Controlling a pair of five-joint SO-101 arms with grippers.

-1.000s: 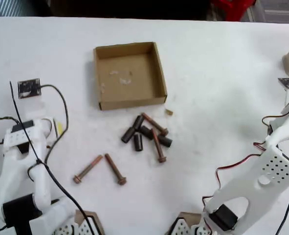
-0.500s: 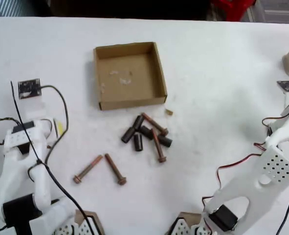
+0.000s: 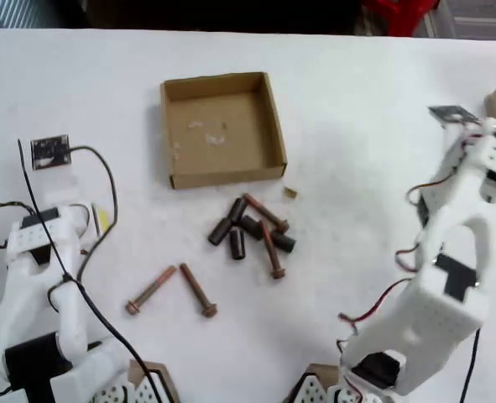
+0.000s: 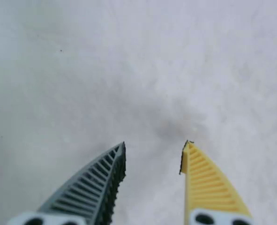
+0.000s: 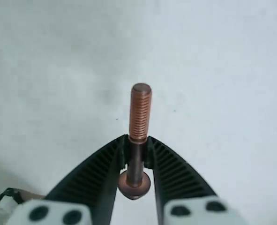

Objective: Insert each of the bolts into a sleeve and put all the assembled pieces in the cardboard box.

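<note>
White arms (image 3: 38,285) w/ black servos (image 3: 31,357), black & red cables (image 3: 112,189); L claw (image 4: 152,154) grey+yellow, R claw (image 5: 136,145) black.

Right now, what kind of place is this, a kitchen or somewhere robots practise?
Most likely a robot workbench in a lab or workshop. A white left arm and right arm sit at a white table, and loose bolts, dark sleeves and a small cardboard box lie between them.

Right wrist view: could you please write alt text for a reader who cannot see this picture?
The right gripper holds a copper-coloured bolt, clamped just above its head between two black ribbed fingers. The threaded end of the bolt points up and towards the camera, with the white table behind it.
</note>
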